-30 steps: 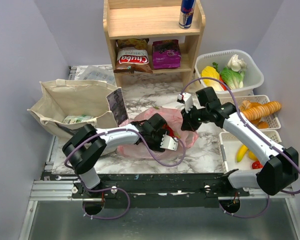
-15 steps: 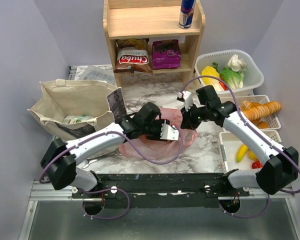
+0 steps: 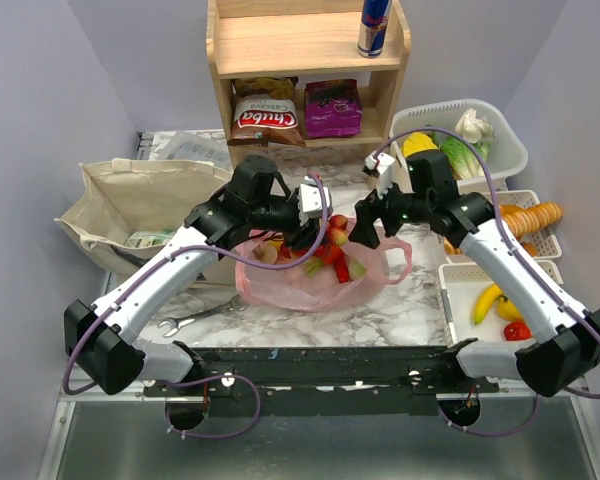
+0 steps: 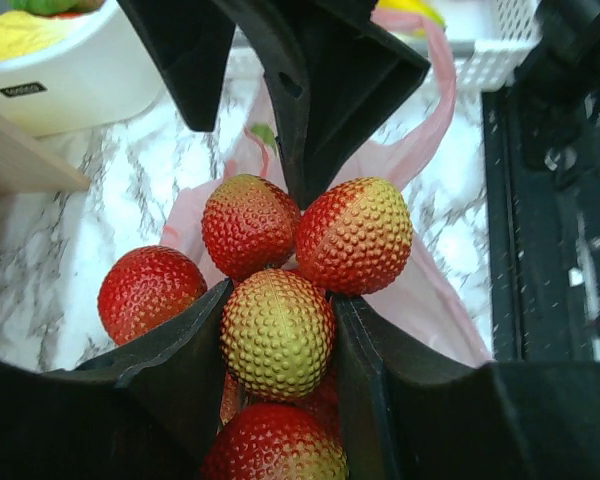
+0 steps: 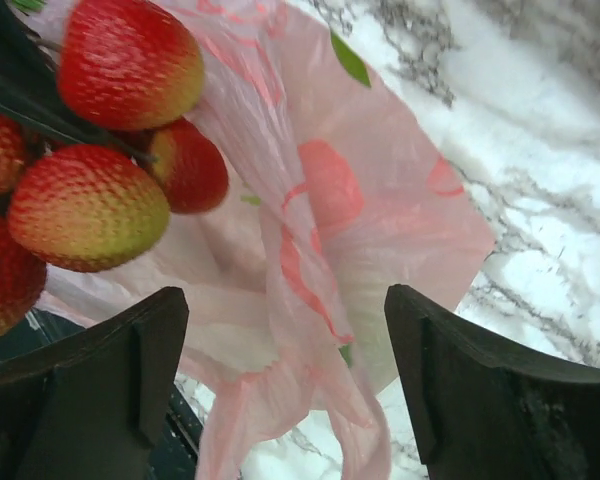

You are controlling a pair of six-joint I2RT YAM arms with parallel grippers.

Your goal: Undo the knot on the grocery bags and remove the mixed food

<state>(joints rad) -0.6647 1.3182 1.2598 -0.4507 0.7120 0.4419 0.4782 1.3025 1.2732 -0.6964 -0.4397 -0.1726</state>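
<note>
The pink bag lies open on the marble; no knot shows, and its handle loop hangs loose. My left gripper is above the bag's mouth, shut on a bunch of bumpy red-and-yellow fruits from the mixed food. Its jaws clamp the middle fruit, and the rest cluster round it. More food shows inside the bag. My right gripper stands open just to the right, its fingers either side of a pink handle strip without pinching it. The beige tote sits at the left.
A wooden shelf at the back holds a Chuba bag, a purple packet and a can. A white basket of vegetables and trays with bread, banana and tomato stand right. A wrench lies front left.
My left gripper has closed on the fruit bunch and lifted it up and back out of the bag. My right gripper has opened, letting go of the pink plastic.
</note>
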